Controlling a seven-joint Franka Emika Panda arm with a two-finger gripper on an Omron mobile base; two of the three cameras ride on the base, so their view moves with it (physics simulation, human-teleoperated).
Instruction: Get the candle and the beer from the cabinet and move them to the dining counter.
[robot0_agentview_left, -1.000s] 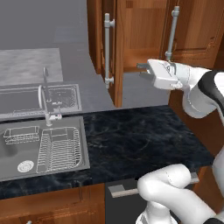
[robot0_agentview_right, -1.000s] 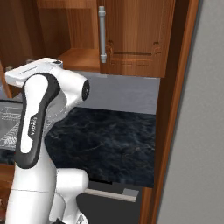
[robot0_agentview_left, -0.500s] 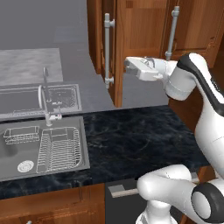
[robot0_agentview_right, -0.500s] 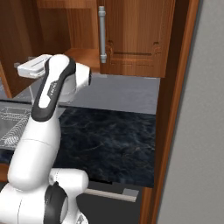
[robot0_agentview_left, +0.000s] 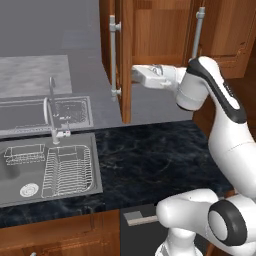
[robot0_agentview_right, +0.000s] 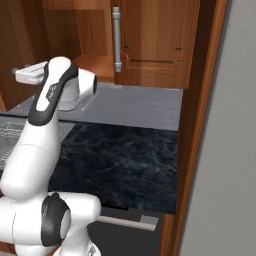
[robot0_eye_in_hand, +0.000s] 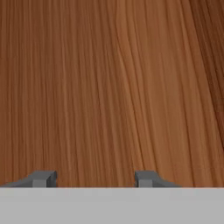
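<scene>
**Hand swung left against the open door, nothing picked up**

My two-finger gripper (robot0_eye_in_hand: 95, 178) has its dark fingertips spread apart with nothing between them, facing bare wood grain at close range. Over the last second the hand has swept left, from beside the silver bar handle (robot0_agentview_left: 196, 32) to the inner face of the reddish-brown wooden wall cabinet (robot0_agentview_left: 150, 30) door. I see neither candle nor beer, so I judge both pickups undone.
</scene>
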